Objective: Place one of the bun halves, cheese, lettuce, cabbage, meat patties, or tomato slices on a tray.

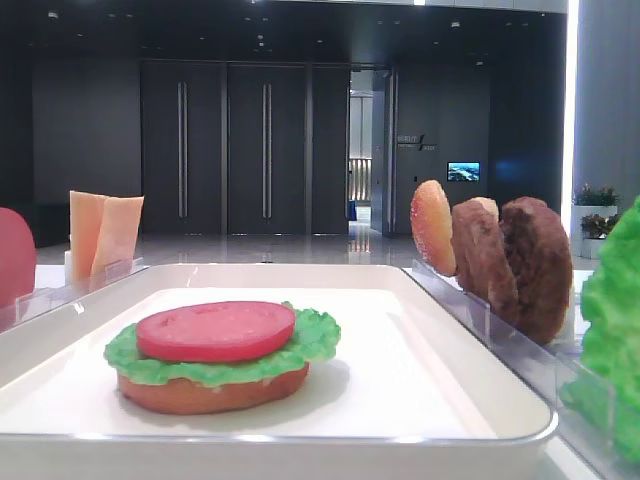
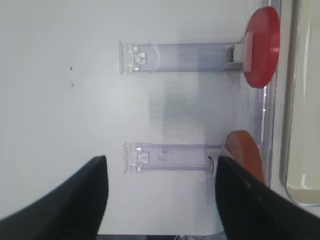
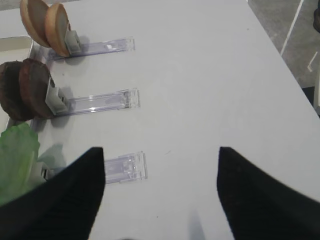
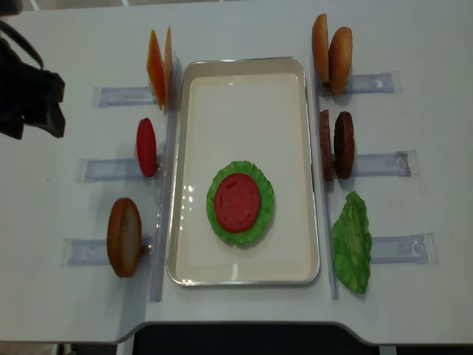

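Tomato slice (image 4: 237, 202) tops lettuce (image 4: 267, 203) and bun half (image 1: 210, 392) on the tray (image 4: 244, 89), stacking a burger. Both claws, left claw (image 2: 160, 200) and right claw (image 3: 161, 192), hang open, empty, over the worktop (image 4: 244, 29).

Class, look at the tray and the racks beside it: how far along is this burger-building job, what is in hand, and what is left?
Done: on the tray a bun half carries lettuce and a tomato slice. In hand: nothing; the left pincer and right pincer hang open and empty over bare table. Left in the racks: meat patties, cheese, more bun halves, one more tomato slice.
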